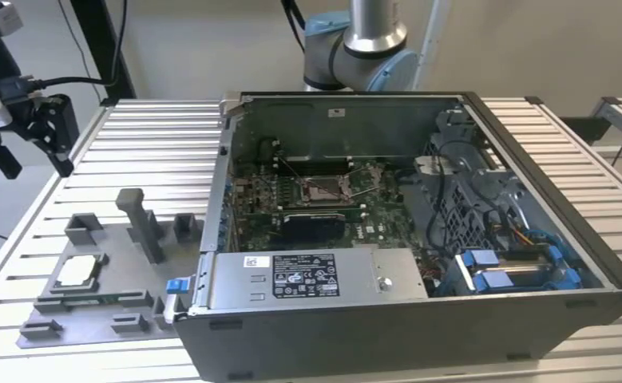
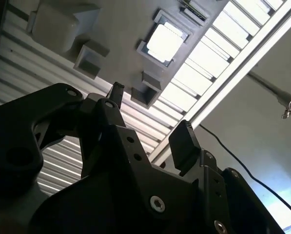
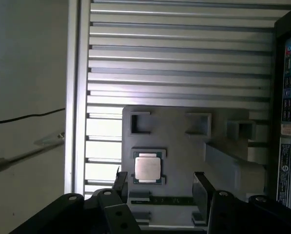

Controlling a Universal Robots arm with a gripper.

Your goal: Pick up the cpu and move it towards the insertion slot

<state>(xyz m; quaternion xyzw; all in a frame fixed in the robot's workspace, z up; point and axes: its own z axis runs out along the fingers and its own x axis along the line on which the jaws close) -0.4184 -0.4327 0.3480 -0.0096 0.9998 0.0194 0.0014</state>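
Where long flat aluminium slats form a ribbed table before a plain pale wall, an open computer case of dull grey sheet metal stands on it. On the exterior view's left, a matte grey moulded fixture with blocky posts lies flat on the slats. The black, angular gripper hangs near the table's edge on that side, its fingers apart and holding nothing. Inside the case sits the insertion slot, square, with a shiny metal frame and a dark centre. The cpu, a small square with a silver-white top, rests in a recess of the fixture, well apart from the slot.
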